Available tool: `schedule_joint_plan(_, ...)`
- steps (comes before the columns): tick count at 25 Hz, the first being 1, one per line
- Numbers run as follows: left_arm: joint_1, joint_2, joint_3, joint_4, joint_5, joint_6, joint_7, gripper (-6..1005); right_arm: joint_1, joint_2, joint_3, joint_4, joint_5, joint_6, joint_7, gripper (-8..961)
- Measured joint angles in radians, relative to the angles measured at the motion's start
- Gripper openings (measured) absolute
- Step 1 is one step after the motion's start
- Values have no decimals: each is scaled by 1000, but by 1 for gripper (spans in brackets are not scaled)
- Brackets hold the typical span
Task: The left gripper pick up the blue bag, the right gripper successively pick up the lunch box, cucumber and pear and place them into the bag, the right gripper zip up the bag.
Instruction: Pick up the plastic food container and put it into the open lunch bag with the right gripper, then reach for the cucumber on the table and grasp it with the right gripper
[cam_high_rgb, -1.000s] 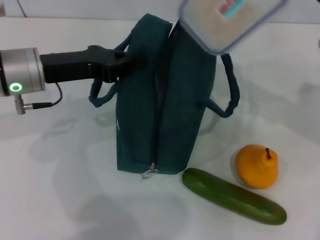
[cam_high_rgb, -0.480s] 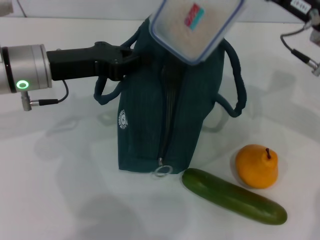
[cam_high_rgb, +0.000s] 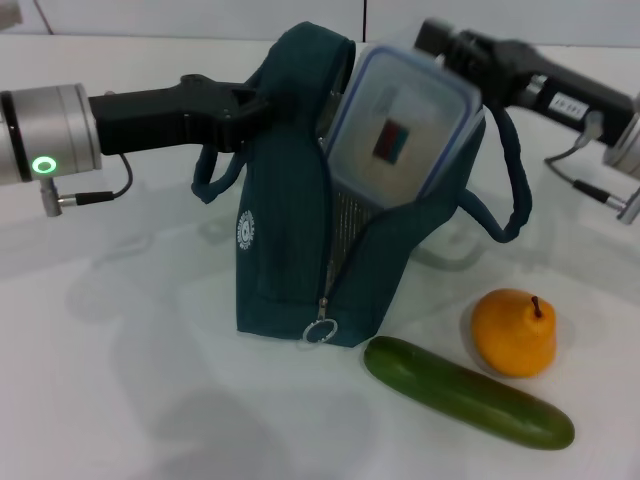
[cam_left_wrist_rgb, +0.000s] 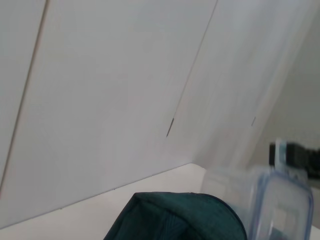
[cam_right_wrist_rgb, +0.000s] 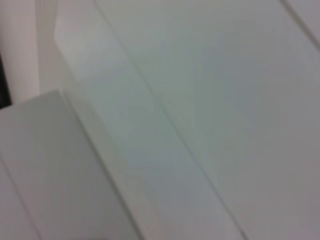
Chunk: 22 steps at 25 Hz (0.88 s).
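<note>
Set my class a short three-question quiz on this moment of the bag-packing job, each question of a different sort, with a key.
1. True or false: the clear plastic lunch box with the blue rim lies flat on the white table.
2. Which claw is at the dark teal fabric bag's top edge: A) left claw, B) right claw, C) neither?
3. Fill in: next to the orange pear on the table lies the long green ____.

Key
1. False; it stands tilted in the bag's open mouth.
2. A; the right claw is at the lunch box's upper corner.
3. cucumber
</note>
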<state>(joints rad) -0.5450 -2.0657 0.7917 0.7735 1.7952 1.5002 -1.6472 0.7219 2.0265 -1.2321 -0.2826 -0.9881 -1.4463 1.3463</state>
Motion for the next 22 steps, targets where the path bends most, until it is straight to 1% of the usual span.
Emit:
schedule_joint_plan(6, -4, -12, 3, -1, -4, 0, 11, 40, 24, 1, -103, -3, 6, 68, 1, 95)
schedule_joint_plan(16, -4, -16, 2, -20, -7, -31, 19, 40, 14, 1, -117, -35, 21, 72, -3, 112)
schedule_joint_plan(19, -5, -16, 3, -23, -7, -35, 20, 40, -7, -4, -118, -82, 21, 61, 0, 258)
schedule_joint_plan(21, -3, -16, 2, -23, -7, -36, 20, 40, -48, -10, -119, -155, 11, 30, 4, 356)
schedule_joint_plan(22, 0, -16, 2, -23, -7, -36, 20, 40, -69, -15, -119, -191, 2, 15, 7, 390)
